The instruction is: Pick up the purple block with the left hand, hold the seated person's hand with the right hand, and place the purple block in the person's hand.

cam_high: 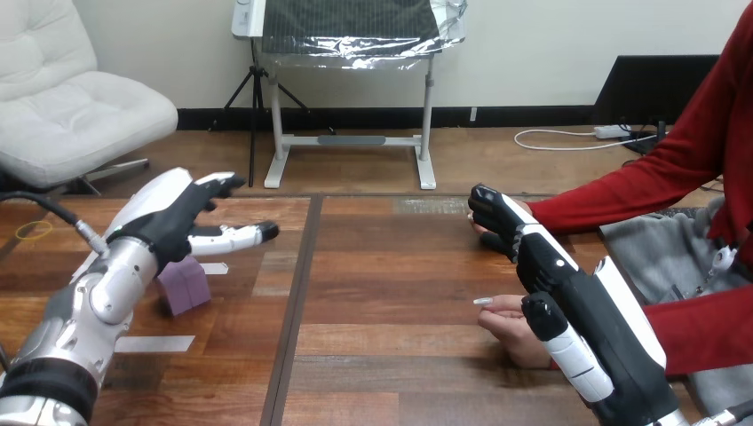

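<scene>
We saw L hand [173, 217] raised w/ fingers spread open, holding nothing, over the purple block [185, 286] on the table [391, 266]. R hand [550, 266] stretched fwd over the person's far hand [479, 232]; grip: couldn't tell.

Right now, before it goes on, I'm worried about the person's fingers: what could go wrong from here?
The left hand hovers open above the purple block, whose top its wrist covers; coming down, it might knock the block aside rather than grasp it. The right hand lies close beside the person's far hand; I cannot tell whether it holds it, so a tighter grip might pinch.
</scene>
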Robot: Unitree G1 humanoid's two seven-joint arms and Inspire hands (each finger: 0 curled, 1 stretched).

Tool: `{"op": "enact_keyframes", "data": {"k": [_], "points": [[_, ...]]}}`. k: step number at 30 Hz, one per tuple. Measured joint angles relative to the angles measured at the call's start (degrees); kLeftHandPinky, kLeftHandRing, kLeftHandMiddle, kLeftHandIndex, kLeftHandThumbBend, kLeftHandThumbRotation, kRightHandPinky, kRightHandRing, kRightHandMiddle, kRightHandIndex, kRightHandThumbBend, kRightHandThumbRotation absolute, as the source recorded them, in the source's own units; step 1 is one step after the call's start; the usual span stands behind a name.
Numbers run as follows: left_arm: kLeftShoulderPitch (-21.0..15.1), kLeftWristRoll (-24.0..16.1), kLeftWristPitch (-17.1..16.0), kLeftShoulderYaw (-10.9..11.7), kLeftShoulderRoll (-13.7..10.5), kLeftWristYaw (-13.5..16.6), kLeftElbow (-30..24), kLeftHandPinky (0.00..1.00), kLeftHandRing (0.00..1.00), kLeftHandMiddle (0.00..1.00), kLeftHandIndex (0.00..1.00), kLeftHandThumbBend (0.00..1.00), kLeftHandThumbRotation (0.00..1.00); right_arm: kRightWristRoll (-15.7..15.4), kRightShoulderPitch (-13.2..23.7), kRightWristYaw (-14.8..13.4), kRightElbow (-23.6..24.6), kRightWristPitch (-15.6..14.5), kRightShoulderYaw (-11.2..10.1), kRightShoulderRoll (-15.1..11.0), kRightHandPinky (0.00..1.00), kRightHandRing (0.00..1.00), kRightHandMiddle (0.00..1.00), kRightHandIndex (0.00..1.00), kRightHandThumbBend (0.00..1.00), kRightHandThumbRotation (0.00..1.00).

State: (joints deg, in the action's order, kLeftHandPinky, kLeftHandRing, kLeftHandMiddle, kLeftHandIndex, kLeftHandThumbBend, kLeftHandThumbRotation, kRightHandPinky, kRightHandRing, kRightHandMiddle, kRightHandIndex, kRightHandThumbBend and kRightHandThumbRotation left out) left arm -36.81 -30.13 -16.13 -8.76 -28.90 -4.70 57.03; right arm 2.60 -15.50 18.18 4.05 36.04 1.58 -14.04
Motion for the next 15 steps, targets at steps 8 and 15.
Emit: {"op": "enact_keyframes", "data": {"k": [8, 15], "points": [[-2.0, -0.8, 2.7, -1.9, 0.0, 1.2, 4.9, 0.7, 0.87, 0.9, 0.89, 0.65, 0.6, 0.0, 0.0, 0.0, 0.0, 0.0, -0.1, 0.0, 0.92, 0.95, 0.94, 0.94, 0.73, 1.0], [-3.0, -1.5, 4.2, -3.4, 0.0, 2.5, 8.1, 0.7, 0.87, 0.9, 0.89, 0.64, 0.58, 0.0, 0.0, 0.1, 0.0, 0.0, -0.2, -0.1, 0.92, 0.94, 0.94, 0.93, 0.73, 1.0]]}}
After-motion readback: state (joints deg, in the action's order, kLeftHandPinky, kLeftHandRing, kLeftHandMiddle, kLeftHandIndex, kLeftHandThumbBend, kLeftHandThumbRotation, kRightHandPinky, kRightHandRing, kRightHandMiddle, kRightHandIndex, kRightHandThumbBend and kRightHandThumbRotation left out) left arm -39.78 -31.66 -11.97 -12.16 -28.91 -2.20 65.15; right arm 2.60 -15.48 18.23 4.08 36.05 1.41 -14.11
